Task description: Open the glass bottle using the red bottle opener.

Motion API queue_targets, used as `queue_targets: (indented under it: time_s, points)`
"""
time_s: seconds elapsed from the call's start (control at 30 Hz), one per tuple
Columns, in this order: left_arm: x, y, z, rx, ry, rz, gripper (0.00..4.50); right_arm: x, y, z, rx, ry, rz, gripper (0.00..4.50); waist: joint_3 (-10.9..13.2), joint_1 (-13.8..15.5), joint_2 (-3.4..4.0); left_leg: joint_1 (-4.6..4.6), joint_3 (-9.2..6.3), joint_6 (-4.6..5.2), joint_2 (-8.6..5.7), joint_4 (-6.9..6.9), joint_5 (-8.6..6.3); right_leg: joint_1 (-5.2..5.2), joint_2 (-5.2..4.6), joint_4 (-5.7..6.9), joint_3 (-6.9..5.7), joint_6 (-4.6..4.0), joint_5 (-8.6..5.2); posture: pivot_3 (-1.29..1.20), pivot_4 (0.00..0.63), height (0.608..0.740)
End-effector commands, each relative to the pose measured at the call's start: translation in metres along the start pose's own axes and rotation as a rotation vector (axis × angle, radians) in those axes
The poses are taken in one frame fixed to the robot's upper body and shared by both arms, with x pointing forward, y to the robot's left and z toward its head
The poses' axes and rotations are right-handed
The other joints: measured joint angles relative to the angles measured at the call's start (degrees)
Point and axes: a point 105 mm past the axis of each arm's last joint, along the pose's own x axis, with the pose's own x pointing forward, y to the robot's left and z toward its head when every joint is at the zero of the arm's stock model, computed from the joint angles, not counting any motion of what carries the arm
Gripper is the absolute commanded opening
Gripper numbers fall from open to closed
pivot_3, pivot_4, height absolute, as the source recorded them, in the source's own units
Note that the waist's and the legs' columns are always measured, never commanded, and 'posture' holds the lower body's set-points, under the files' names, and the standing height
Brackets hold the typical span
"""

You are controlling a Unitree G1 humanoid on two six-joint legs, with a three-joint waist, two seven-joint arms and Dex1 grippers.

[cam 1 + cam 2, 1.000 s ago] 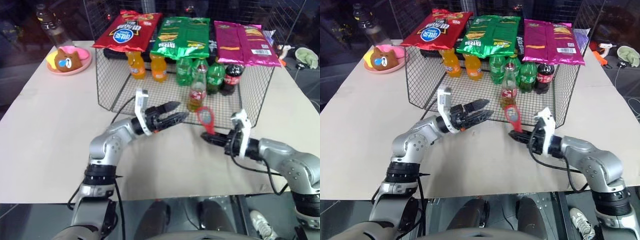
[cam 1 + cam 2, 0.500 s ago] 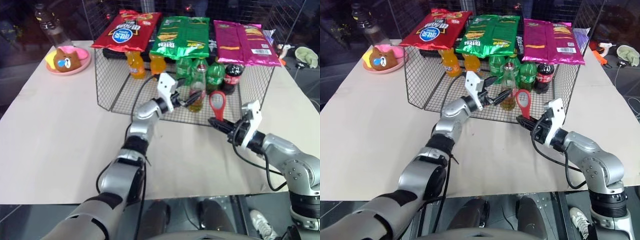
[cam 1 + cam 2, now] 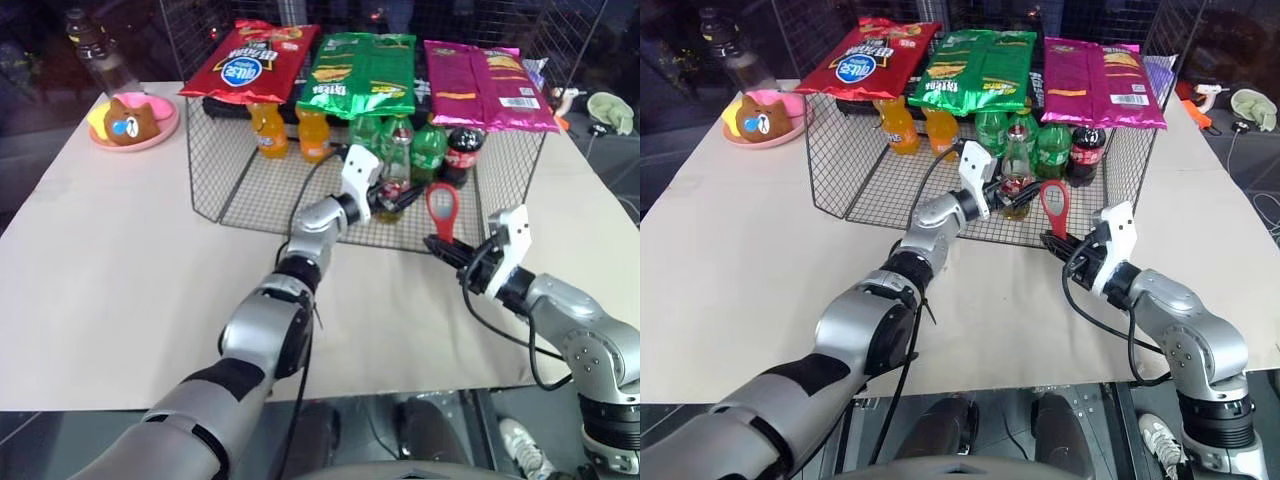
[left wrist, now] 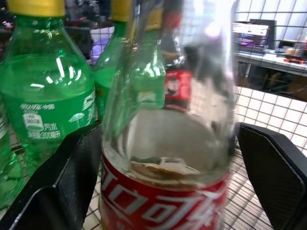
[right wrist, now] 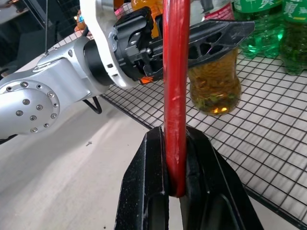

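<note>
- left gripper (image 3: 385, 200) reaches into the wire basket (image 3: 215, 150) toward two o'clock, its fingers now flanking the glass bottle (image 3: 394, 172);
- red bottle opener (image 3: 441, 210) sits higher

My right gripper (image 5: 176, 189) is clamped on the red bottle opener (image 5: 175, 91), which stands upright between its black fingers (image 5: 146, 191). Beyond it I see my left gripper (image 5: 211, 38) with a finger against the glass bottle (image 5: 214, 81) of amber drink, which stands on the wire basket (image 5: 268, 143) floor. Green bottles (image 5: 268, 28) stand further back.
</note>
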Motion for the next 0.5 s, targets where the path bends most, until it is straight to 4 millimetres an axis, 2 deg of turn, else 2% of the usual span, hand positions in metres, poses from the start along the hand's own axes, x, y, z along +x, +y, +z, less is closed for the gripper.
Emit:
queue_targets:
  time_s: [0.03, 0.13, 0.3, 0.4, 0.5]
  points:
    - [0.007, 0.002, 0.015, 0.026, -0.034, 0.01, 2.81, -0.002, 0.009, 0.013, -0.049, -0.052, 0.022, 0.0, 0.0, 0.0, 0.0, 0.0, 0.0, 0.0, 0.0, 0.0, 0.0, 0.0, 0.0, 0.01, 0.0, 0.0, 0.0, 0.0, 0.15, 0.74]
    - [0.007, 0.0, 0.016, 0.043, -0.025, -0.012, 2.71, -0.001, 0.008, 0.014, -0.047, -0.058, 0.026, 0.0, 0.0, 0.0, 0.0, 0.0, 0.0, 0.0, 0.0, 0.0, 0.0, 0.0, 0.0, 0.01, 0.0, 0.0, 0.0, 0.0, 0.15, 0.74]
    - [0.002, -0.006, 0.03, 0.083, -0.089, -0.094, 2.71, -0.001, 0.009, 0.019, -0.056, -0.08, 0.031, 0.0, 0.0, 0.0, 0.0, 0.0, 0.0, 0.0, 0.0, 0.0, 0.0, -0.01, 0.0, 0.01, 0.0, 0.0, 0.0, 0.0, 0.15, 0.74]
    - [-0.011, -0.007, 0.042, 0.086, -0.145, -0.133, 2.71, -0.001, 0.006, 0.022, -0.075, -0.09, 0.023, 0.0, 0.0, -0.2, 0.01, -0.02, 0.01, 0.0, 0.02, 0.0, 0.0, -0.04, 0.0, 0.01, 0.02, 0.0, 0.0, 0.0, 0.15, 0.74]
    - [-0.035, -0.01, 0.052, 0.104, -0.164, -0.156, 2.71, 0.0, 0.001, 0.028, -0.121, -0.121, -0.001, 0.0, 0.0, -0.9, 0.02, -0.04, 0.03, 0.0, 0.07, -0.03, 0.0, -0.09, 0.02, 0.03, 0.07, 0.0, 0.0, 0.0, 0.15, 0.74]
